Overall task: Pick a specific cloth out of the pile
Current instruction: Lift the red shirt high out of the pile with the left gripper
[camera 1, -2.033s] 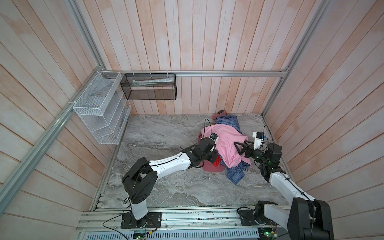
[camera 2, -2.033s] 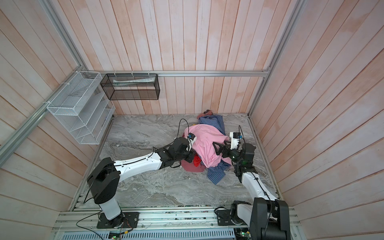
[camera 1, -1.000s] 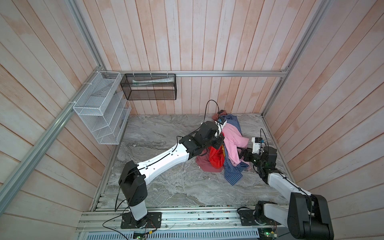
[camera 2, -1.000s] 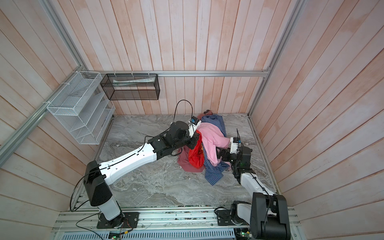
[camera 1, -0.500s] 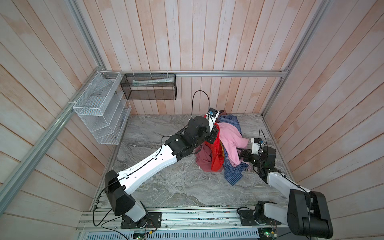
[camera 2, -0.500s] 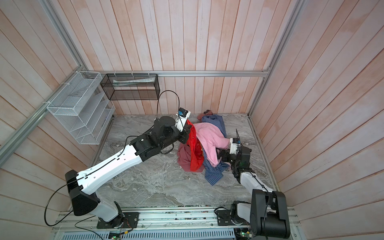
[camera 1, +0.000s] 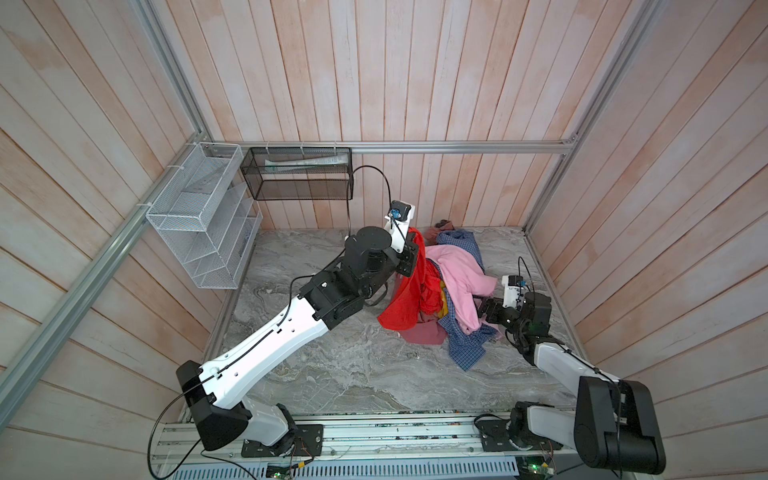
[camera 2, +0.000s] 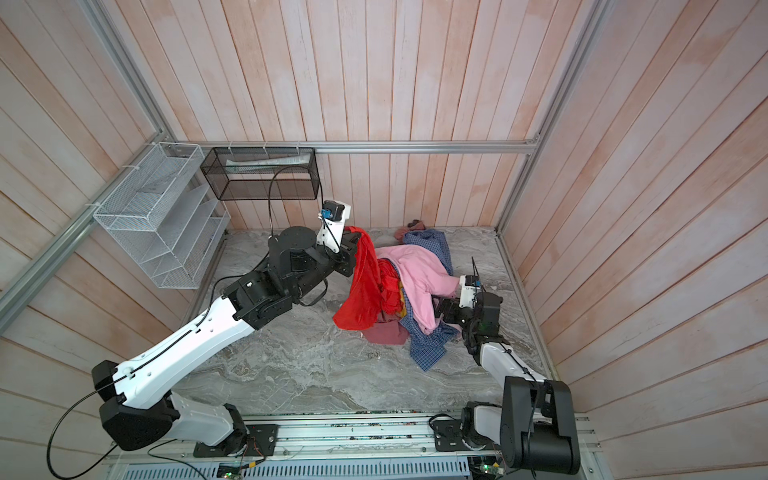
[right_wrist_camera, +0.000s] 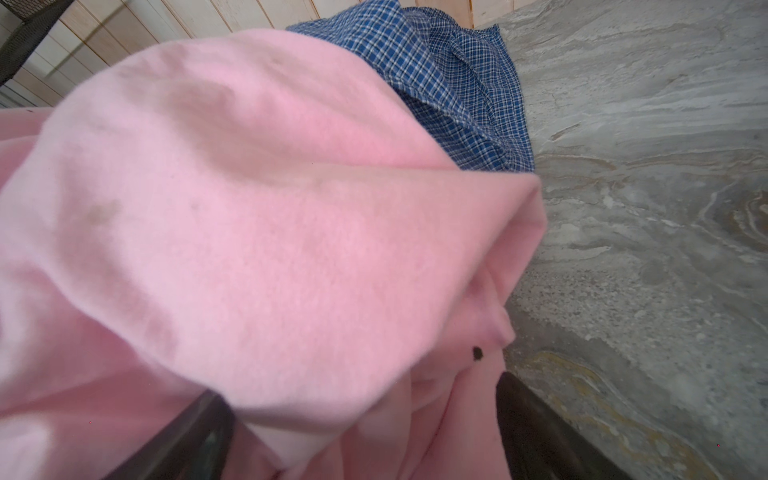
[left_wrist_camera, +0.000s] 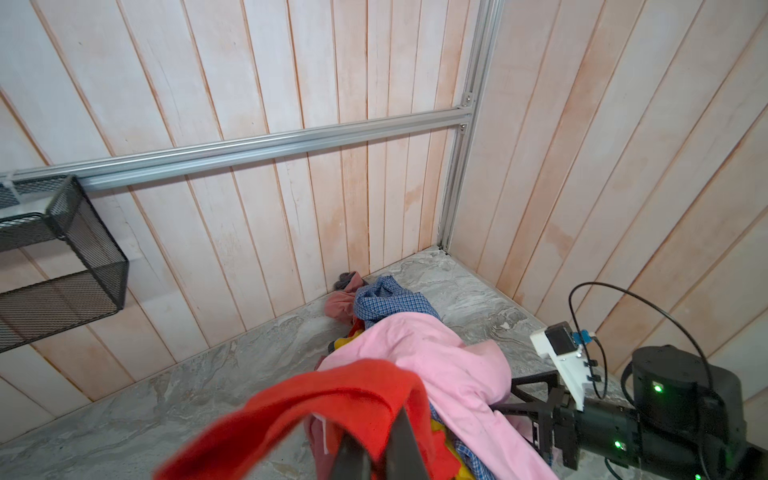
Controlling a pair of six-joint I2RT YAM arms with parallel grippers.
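While left jaws clamp the cloth point(camera 1: 405, 299), right jaws gape around pink fabric point(right_wrist_camera: 291, 208) (plain in wrist views).

**Cloth point(camera 1: 405, 299) hangs at left edge of pile point(camera 1: 459, 282)**

On the table point(camera 1: 332, 365), the pile lies close before the back wall. The left gripper point(camera 1: 412, 249) holds the cloth above the pile's left edge; the cloth's lower end reaches the pile's near-left foot, one fold tucked into the pile. The right gripper point(camera 1: 484, 309) sits against the pile's right side. A mesh basket point(camera 1: 299, 178) hangs behind and left of the pile, a wire rack point(camera 1: 199, 220) farther left.
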